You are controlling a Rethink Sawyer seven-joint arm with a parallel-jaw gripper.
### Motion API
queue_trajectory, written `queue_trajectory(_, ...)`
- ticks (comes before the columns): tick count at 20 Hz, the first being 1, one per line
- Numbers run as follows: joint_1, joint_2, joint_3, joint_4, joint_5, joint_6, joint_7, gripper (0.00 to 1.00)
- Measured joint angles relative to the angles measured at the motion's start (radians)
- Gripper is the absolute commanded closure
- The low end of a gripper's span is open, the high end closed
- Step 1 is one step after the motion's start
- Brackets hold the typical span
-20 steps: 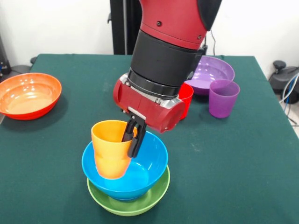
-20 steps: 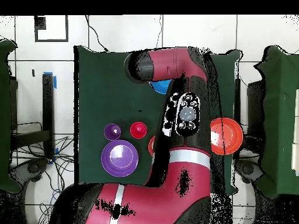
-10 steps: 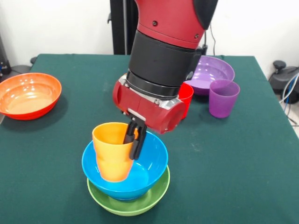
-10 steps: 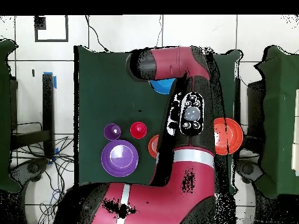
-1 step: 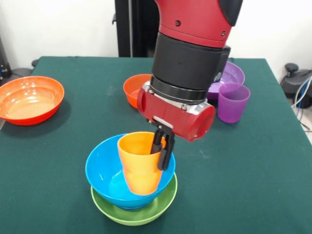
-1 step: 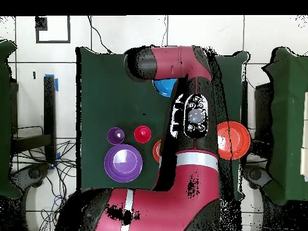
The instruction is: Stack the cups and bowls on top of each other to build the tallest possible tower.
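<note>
- Orange waisted plastic cup is held in the air over my deep light blue bowl, itself nested in the lime green bowl.
- My black gripper pinches the cup's rim.

The orange cup, light blue bowl and lime green bowl are looking like glossy, smooth plastic; the surface is wearing matt green cloth.

The waisted orange cup hangs from the gripper above the light blue bowl, nested in the lime green bowl.
</note>
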Motion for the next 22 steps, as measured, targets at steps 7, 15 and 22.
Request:
queue_trajectory(7,0.008,0.0,0.008,0.0,0.015,0.0,0.0,1.0)
queue_trajectory(15,0.008,0.0,0.01,0.0,0.015,0.0,0.0,1.0)
queue_trajectory(22,0.006,0.0,0.011,0.0,0.013,0.006,0.0,1.0)
